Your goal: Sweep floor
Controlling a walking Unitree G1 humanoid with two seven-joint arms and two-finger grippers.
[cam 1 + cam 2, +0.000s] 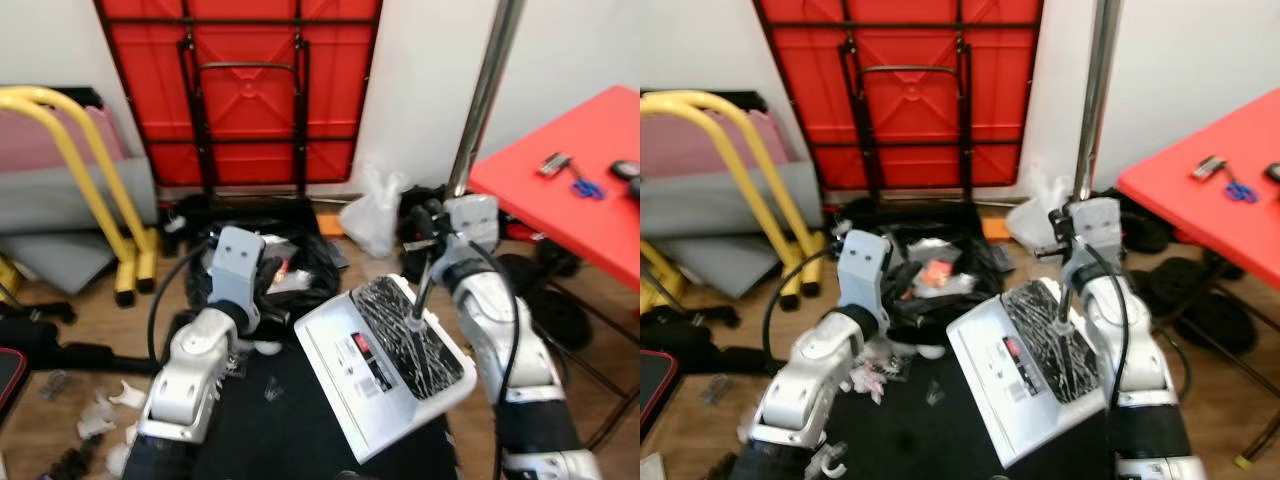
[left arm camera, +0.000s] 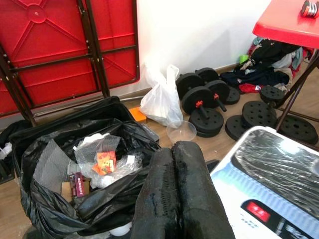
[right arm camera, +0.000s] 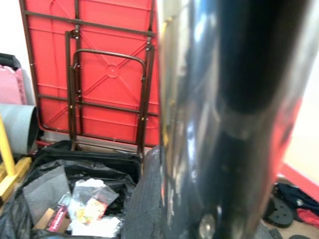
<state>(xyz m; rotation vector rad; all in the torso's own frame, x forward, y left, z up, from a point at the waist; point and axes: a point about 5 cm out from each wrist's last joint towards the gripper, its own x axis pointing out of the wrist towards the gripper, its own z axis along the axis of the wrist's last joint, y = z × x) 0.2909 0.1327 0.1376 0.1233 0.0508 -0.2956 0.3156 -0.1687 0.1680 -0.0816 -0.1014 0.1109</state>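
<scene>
Two silver arms reach over a white dustpan (image 1: 385, 365) with a red label, its writing too blurred to read. Right gripper (image 1: 428, 243) fingers are clamped on the metal pole (image 1: 487, 95) above the pan. Left gripper (image 2: 180, 194) fingers are pressed together over an open black trash bag (image 2: 75, 164) of wrappers. Nearby: weight plates (image 2: 207, 119), a white plastic bag (image 2: 162, 102), a folded red table (image 1: 240, 85), and a red surface (image 1: 580, 180).
</scene>
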